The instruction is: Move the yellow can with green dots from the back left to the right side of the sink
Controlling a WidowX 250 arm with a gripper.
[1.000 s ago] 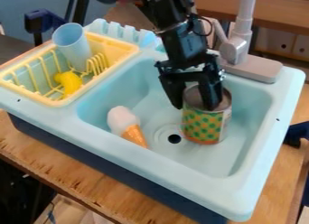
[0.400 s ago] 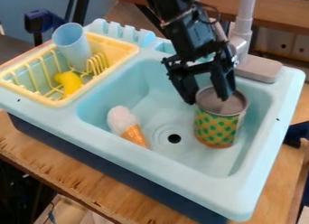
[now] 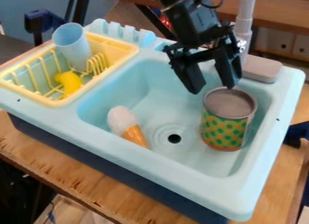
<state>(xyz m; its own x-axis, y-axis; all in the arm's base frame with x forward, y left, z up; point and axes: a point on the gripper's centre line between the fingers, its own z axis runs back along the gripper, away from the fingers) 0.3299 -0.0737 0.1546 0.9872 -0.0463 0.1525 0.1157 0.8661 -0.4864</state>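
Note:
The black gripper (image 3: 213, 90) hangs over the back right part of the sink basin, its two fingers spread with nothing between them. One fingertip is close to the top rim of the can (image 3: 226, 130); whether they touch I cannot tell. The can stands upright in the right side of the basin, with a grey top and a green and orange pattern. An ice cream cone toy (image 3: 128, 127), white on top and orange below, lies at the basin's left, beside the drain (image 3: 174, 138).
Left of the basin, a yellow dish rack (image 3: 36, 93) holds a light blue cup (image 3: 72, 44) and a yellow toy (image 3: 69, 83). Behind the basin rises the grey faucet (image 3: 246, 26). The light blue sink rim (image 3: 181, 166) surrounds the basin.
The gripper has moved right and up, out of the can's opening. The can has shifted right and slightly toward the camera. The cone and the rack's contents have kept their places.

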